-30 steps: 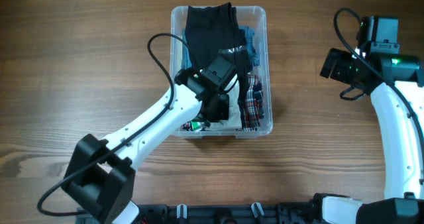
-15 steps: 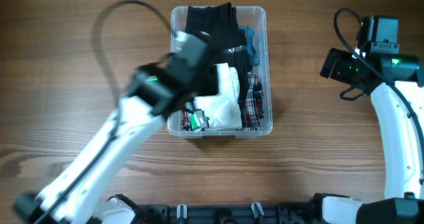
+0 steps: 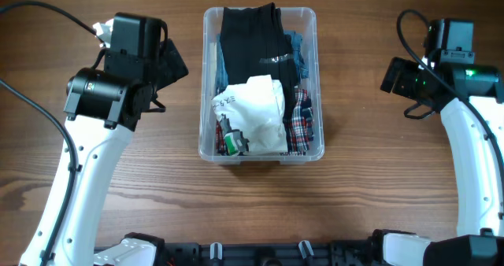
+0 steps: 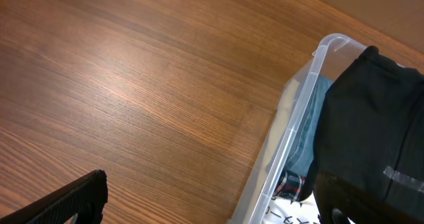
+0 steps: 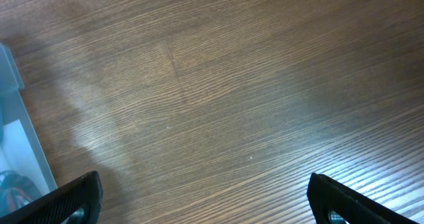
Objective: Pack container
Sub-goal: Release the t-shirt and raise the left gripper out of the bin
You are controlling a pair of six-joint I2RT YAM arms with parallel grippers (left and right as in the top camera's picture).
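The clear container (image 3: 320,85) stands mid-table, filled with clothes: a black garment (image 3: 252,42) at the back, a white folded cloth (image 3: 256,112) on top in front, plaid fabric (image 3: 301,124) and blue fabric (image 3: 299,46) along the right side. My left gripper (image 3: 169,61) hangs open and empty just left of the tub's back-left corner. In the left wrist view the tub's rim (image 4: 301,98) shows at the right, with the black garment (image 4: 377,118) beside it. My right gripper (image 3: 398,77) is open and empty, well to the right; the right gripper (image 5: 212,201) hangs over bare wood.
The wooden table (image 3: 378,187) lies bare on both sides of the tub. A small green-and-black item (image 3: 230,142) sits in the tub's front-left corner. Black cables (image 3: 409,30) loop from both arms. The tub's wall (image 5: 30,151) shows at the left of the right wrist view.
My left gripper opened over the white cloth, left it in the tub, then rose and swung back to the left of the tub. The right arm has not moved.
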